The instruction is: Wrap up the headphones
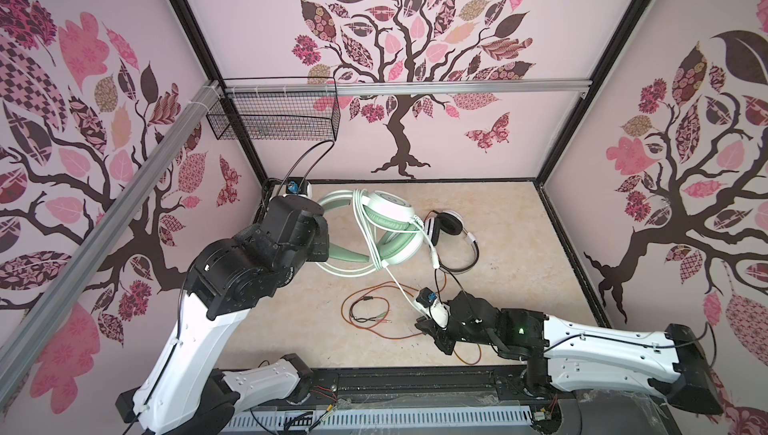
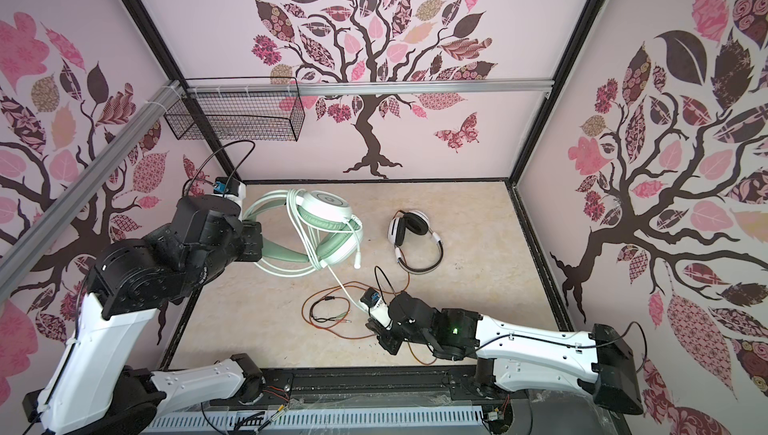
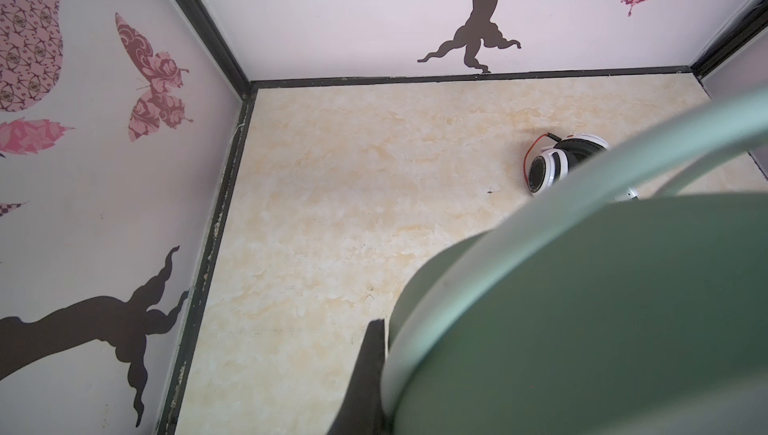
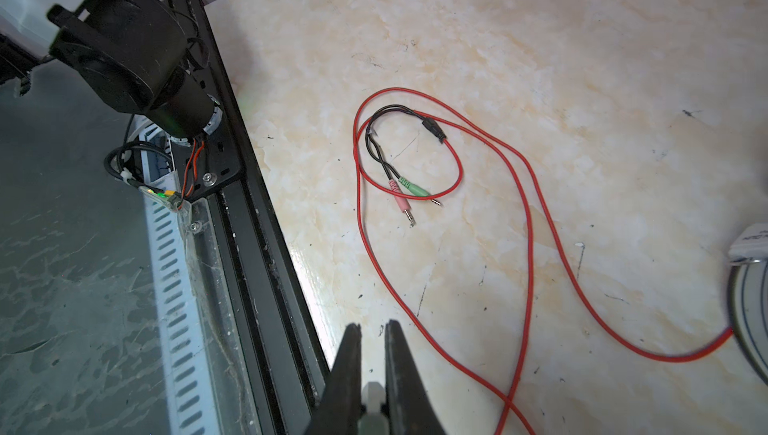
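The mint-green headphones (image 1: 390,204) (image 2: 328,200) hang tilted in the air over the left part of the floor. Their pale green cable (image 1: 365,229) loops over the ear cups. My left gripper (image 1: 322,246) is shut on their headband (image 3: 582,287); only one finger (image 3: 368,370) shows beside the band. The cable's loose end runs forward to my right gripper (image 4: 370,329), which is shut on it near the front. The white-and-black headphones (image 1: 449,225) (image 3: 552,163) lie flat at the back right. Their orange-red cable (image 4: 531,225) is spread in loops on the floor, ending in pink and green plugs (image 4: 407,192).
A black wire basket (image 1: 274,121) hangs on the back wall at the left. A black rail (image 1: 415,379) runs along the front edge, close to my right gripper. Walls close in three sides of the marbled floor (image 1: 519,287).
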Available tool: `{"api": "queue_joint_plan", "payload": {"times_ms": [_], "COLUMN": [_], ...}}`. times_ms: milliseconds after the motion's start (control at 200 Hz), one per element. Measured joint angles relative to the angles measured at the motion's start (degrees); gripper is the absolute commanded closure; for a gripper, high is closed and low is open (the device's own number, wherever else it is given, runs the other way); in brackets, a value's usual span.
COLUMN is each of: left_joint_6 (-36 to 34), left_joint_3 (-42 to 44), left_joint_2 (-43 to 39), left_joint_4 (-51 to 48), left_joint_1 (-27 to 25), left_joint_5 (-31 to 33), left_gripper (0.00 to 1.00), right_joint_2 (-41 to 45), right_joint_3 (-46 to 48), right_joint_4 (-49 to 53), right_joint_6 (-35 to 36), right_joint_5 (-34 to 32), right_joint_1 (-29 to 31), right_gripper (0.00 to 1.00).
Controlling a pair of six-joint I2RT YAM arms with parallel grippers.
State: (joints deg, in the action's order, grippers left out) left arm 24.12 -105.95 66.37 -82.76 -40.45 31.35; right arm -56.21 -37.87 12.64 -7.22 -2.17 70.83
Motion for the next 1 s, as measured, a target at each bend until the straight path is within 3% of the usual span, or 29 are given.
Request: {"api": "queue_joint_plan", "payload": {"times_ms": [235,505,1000], "left_joint_6": [0.02,-0.07,2.34], "left_joint_3": [1.22,4.63,18.86], "left_joint_2": [0.33,0.44,-2.08], "left_joint_4": [0.37,2.45,6.82], "left_joint_1": [0.00,0.00,0.00], "left_joint_5": [-0.09,-0.11,-0.98], "left_gripper": [1.00,1.00,1.00], "right_joint_2": [0.20,1.03,-5.33], "right_joint_3": [-4.42,-5.27,-15.06], "right_joint_4": [3.13,2.97,1.09], "right_joint_6": [2.01,2.08,-5.95], "right_joint_5": [-0.15,5.25,15.85], "right_joint_1": [0.00,0.00,0.04], "right_gripper": [1.00,0.99,0.96]}}
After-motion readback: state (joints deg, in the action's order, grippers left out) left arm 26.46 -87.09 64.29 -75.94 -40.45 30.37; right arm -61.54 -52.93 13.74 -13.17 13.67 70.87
